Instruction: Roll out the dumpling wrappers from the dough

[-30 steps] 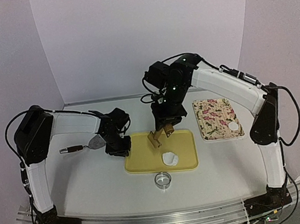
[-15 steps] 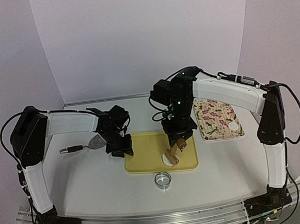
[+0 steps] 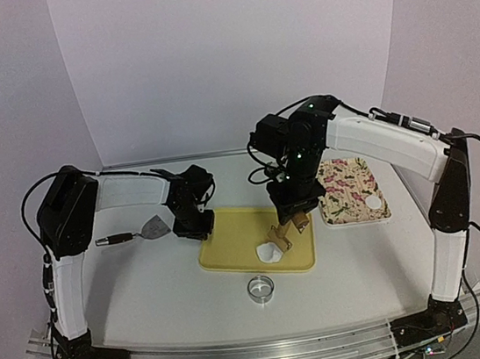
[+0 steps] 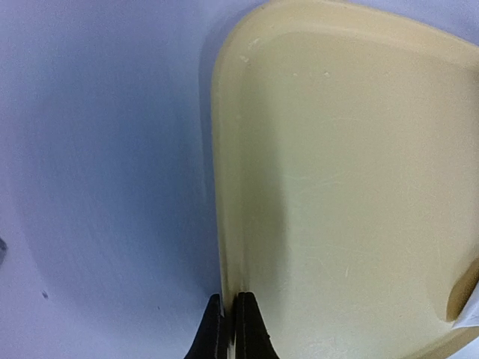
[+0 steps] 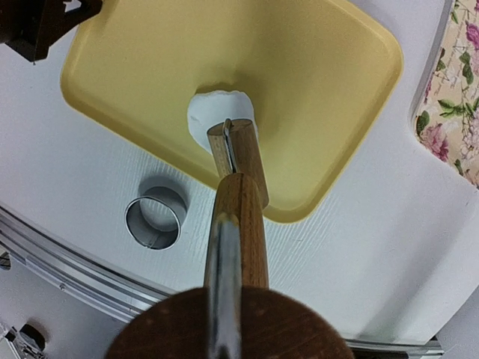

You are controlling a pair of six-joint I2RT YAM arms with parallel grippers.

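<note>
Dough (image 5: 217, 112) under pin (image 5: 238, 161) tip, on tray (image 3: 232, 253). Your R gripper (image 3: 295, 211) clamps pin. L gripper (image 4: 227, 329) pressed together at tray rim. Wrapper (image 3: 373, 204) well right of pin.

Overhead view, wrist close-ups (shared tray (image 3: 234, 233))

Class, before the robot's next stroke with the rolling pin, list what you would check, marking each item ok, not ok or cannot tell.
1. Tray steadied: left gripper pinches the yellow tray rim: ok.
2. Tool held: right gripper grips the rolling pin: ok.
3. Pin's end at the dough: ok; pressing on it: cannot tell.
4. Dough a flat, even disc: not ok, outline uneven.
5. Ring cutter off the tray: ok, on the table.
6. Room on the floral mat: ok, one wrapper at its corner.
</note>
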